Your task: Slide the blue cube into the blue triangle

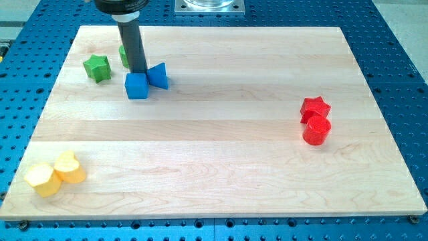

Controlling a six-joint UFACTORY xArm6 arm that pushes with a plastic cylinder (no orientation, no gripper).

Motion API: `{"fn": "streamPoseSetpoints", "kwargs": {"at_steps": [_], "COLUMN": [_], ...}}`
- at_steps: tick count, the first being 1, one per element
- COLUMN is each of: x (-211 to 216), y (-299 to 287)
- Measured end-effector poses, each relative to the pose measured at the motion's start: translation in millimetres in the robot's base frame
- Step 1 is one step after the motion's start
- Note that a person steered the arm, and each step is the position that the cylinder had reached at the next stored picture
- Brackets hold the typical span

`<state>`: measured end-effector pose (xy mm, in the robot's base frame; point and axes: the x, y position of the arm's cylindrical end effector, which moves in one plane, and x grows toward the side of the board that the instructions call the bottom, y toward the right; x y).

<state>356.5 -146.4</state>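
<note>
Blue cube [137, 86] touches blue triangle [158, 75]; my tip [138, 71], jawless, just behind.

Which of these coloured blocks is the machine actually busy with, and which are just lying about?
In the job: blue cube, blue triangle touching it, my tip just behind the cube.

Lying about: green star, green block half hidden behind the rod, red star, red cylinder, two yellow blocks.

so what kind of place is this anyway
Most likely a robotics lab bench: a wooden board lies on a blue perforated metal table, with toy-like blocks such as the blue cube, and my tip just behind it.
</note>
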Motion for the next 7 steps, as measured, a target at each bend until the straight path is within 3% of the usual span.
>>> {"fn": "streamPoseSetpoints", "kwargs": {"at_steps": [2,3,7], "x": [16.6,45.0,39.2], "y": [-41.0,-44.1,74.6]}}
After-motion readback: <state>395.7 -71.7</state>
